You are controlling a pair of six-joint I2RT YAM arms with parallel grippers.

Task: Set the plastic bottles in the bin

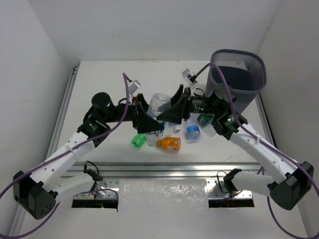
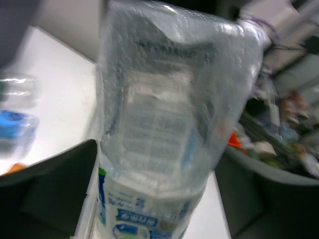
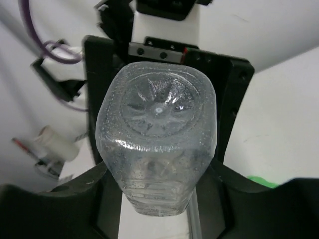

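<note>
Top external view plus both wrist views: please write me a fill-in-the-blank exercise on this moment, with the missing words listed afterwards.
1. The left gripper and the right gripper meet around one ___ bottle.
2. In the right wrist view, that bottle shows the camera its ___.
3. On the table, the orange bottle lies just right of the ___ one.
4. The bin stands at the table's far ___ corner.
Missing words: clear; base; green; right.

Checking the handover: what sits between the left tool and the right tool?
A clear bottle spans that gap; the top view shows it, both wrist views too.
</note>
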